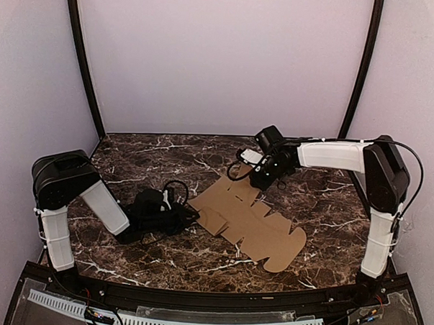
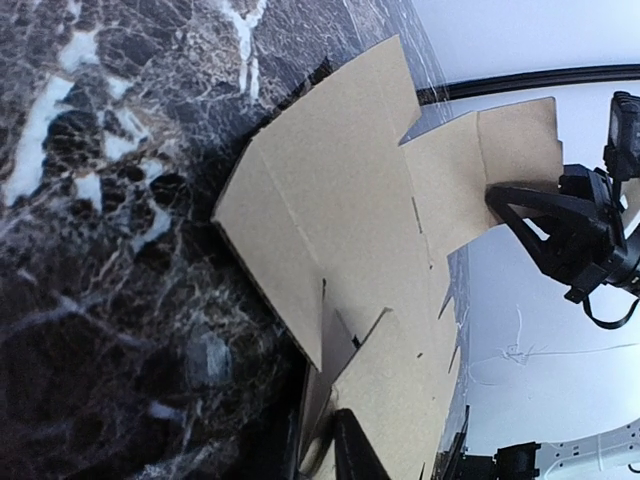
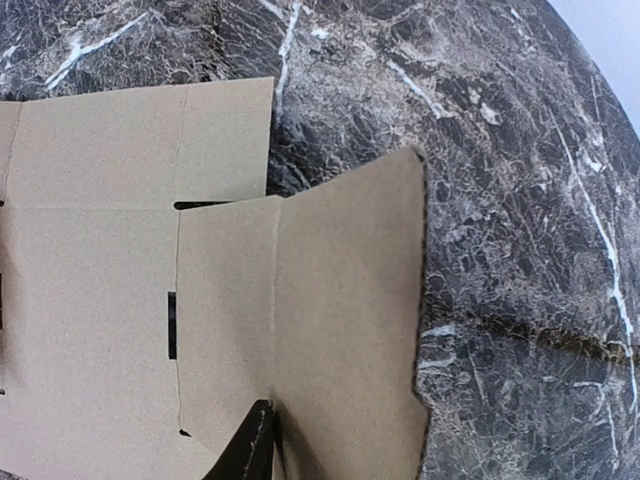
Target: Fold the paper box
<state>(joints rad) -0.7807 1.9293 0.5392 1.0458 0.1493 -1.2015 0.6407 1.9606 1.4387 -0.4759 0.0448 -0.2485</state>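
Observation:
The paper box (image 1: 250, 225) is a flat brown die-cut cardboard sheet with flaps and rounded tabs, lying mid-table. My left gripper (image 1: 191, 216) is low at the sheet's left edge and opening beside a flap there. In the left wrist view (image 2: 335, 452) one dark finger (image 2: 357, 455) presses on top of the cardboard (image 2: 340, 200). My right gripper (image 1: 261, 180) is part open at the sheet's far flap. In the right wrist view (image 3: 262, 442) one finger (image 3: 248, 450) lies on that flap (image 3: 340, 300). The right gripper also shows in the left wrist view (image 2: 520, 205).
The dark marble table (image 1: 152, 160) is ringed by pale walls and two black corner poles (image 1: 83, 63). A black rail with a white slotted strip (image 1: 195, 323) runs along the near edge. The right arm's white link (image 1: 332, 154) reaches over the table's far right.

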